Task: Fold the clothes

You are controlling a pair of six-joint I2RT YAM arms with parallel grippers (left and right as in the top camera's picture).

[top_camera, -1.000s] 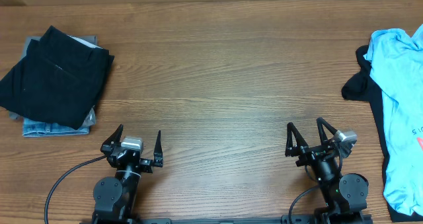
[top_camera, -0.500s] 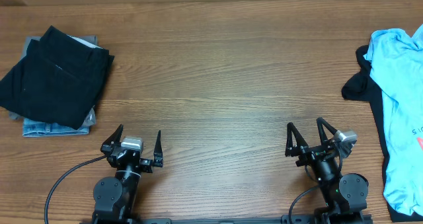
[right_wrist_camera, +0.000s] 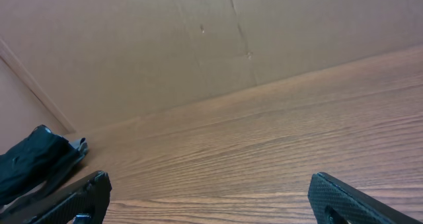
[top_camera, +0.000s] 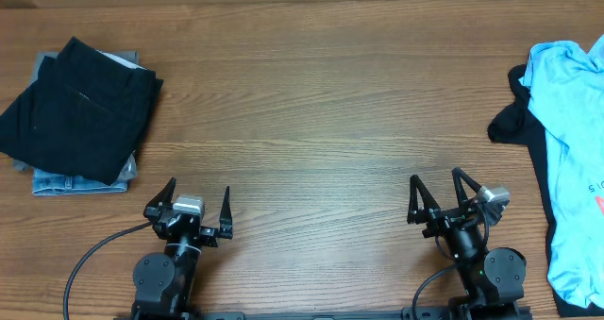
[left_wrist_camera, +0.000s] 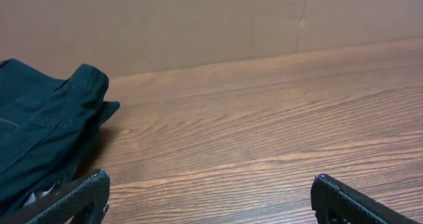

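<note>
Light blue short-sleeved cotton T-shirt (top_camera: 571, 160) is spread loose and unfolded at the far right edge of the brown wood-grain table (top_camera: 321, 103), partly cut off by the overhead view. It lies on top of a crumpled black garment (top_camera: 508, 122) that sticks out on its left side.

Far left of the table: a folded black garment (top_camera: 80, 108) stacked on folded blue denim (top_camera: 80, 181), with a grey piece (top_camera: 42, 63) showing at the back corner. The left wrist view also sees that black garment at its left.

Left gripper (top_camera: 199, 193) and right gripper (top_camera: 436, 183) sit at the near edge, well apart from all the cloth. Both have their jaws spread wide and hold nothing.

Diff vs the earlier overhead frames: none. Arms, shirt and stack are all in the same positions.
</note>
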